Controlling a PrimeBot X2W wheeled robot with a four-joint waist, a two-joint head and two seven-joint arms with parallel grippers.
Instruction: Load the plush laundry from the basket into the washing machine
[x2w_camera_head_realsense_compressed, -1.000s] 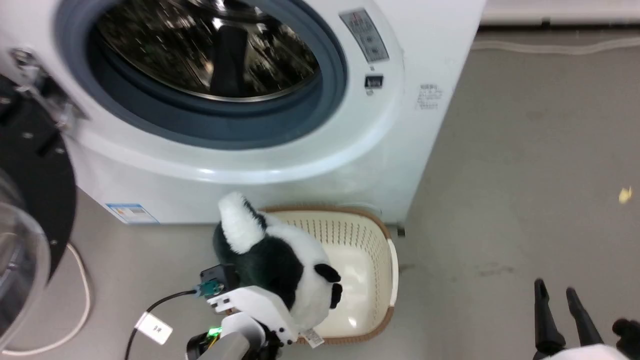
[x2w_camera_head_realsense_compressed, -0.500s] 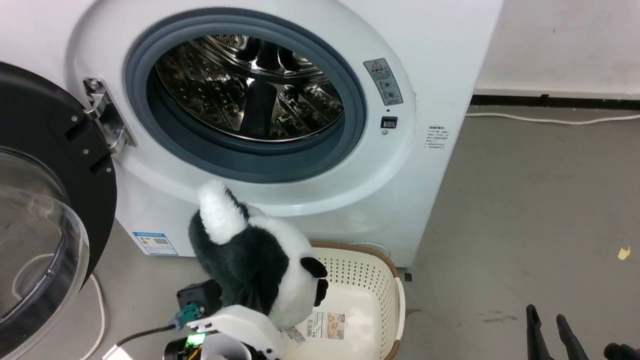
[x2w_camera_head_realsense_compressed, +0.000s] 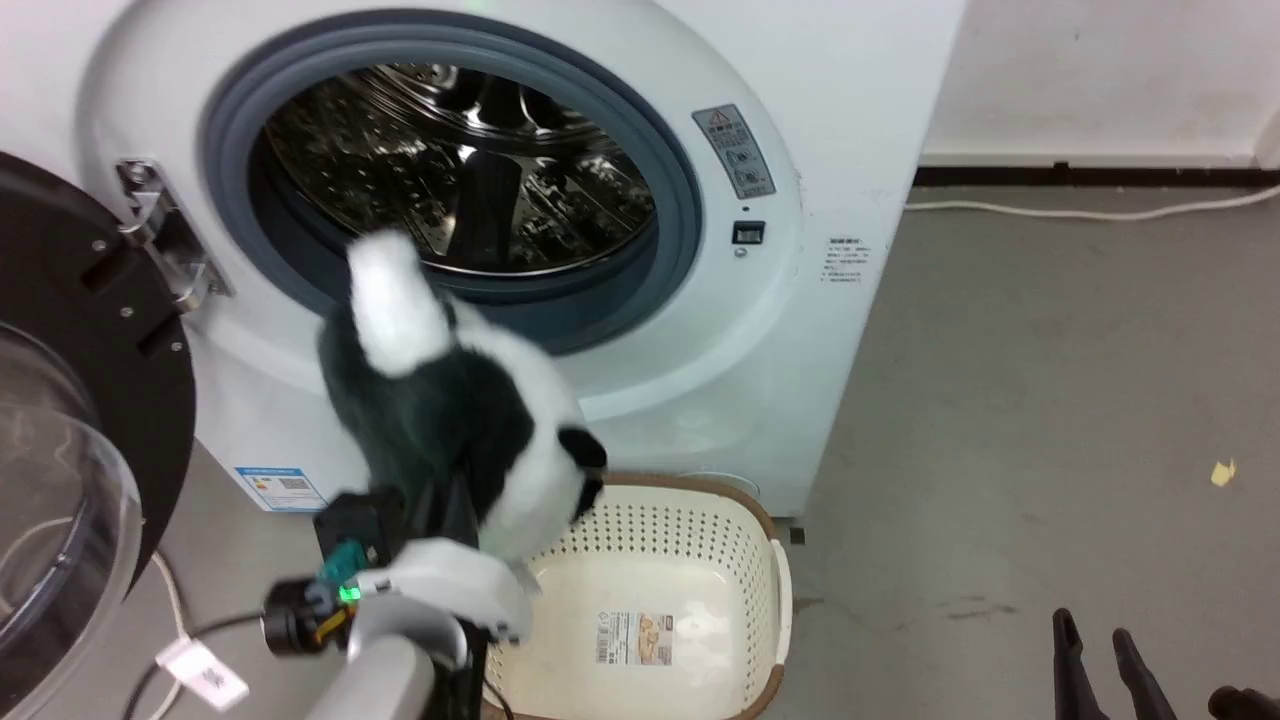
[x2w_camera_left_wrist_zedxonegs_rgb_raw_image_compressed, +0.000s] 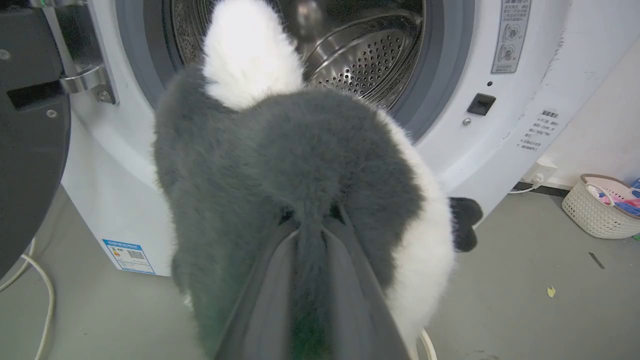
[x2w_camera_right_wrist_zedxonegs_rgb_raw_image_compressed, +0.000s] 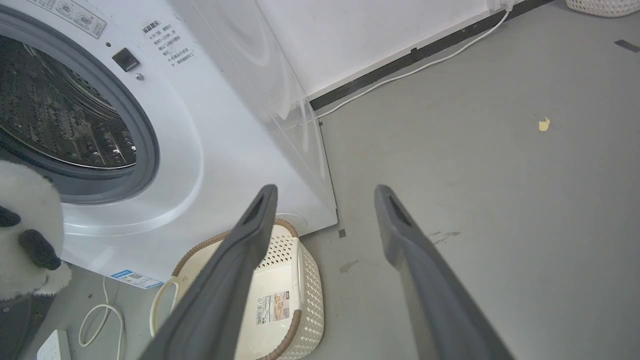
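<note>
The left gripper (x2w_camera_left_wrist_zedxonegs_rgb_raw_image_compressed: 311, 225) is pinched nearly shut on the fluffy black-and-white plush laundry (x2w_camera_head_realsense_compressed: 440, 400), its two dark fingers sunk into the black fur. In the head view the plush hangs at centre left, clear above the cream oval perforated plastic laundry basket (x2w_camera_head_realsense_compressed: 762, 535) with its brown woven-look rim. The plush's white tip overlaps the lower left of the grey rubber door seal (x2w_camera_head_realsense_compressed: 682, 200).

That seal rings the shiny perforated steel drum (x2w_camera_head_realsense_compressed: 450, 170) of the large white front-loading washing machine (x2w_camera_head_realsense_compressed: 810, 320), which fills the upper left. In the left wrist view the plush covers much of the opening.

The black-rimmed clear round door (x2w_camera_head_realsense_compressed: 70, 380) stands swung open along the left edge, on a metal hinge (x2w_camera_head_realsense_compressed: 150, 225), beside the plush but apart from it.

The basket sits on the grey floor just in front of the machine, a label sticker (x2w_camera_head_realsense_compressed: 634, 638) on its bare bottom.

The right gripper (x2w_camera_right_wrist_zedxonegs_rgb_raw_image_compressed: 322, 192) is at the lower right of the head view, fingers spread wide and holding nothing.

A white cable (x2w_camera_head_realsense_compressed: 1080, 212) runs along the wall at upper right, a yellow scrap (x2w_camera_head_realsense_compressed: 1222, 472) lies at the right, and a small cream woven basket of coloured things (x2w_camera_left_wrist_zedxonegs_rgb_raw_image_compressed: 597, 217) sits at the right edge of the left wrist view.
</note>
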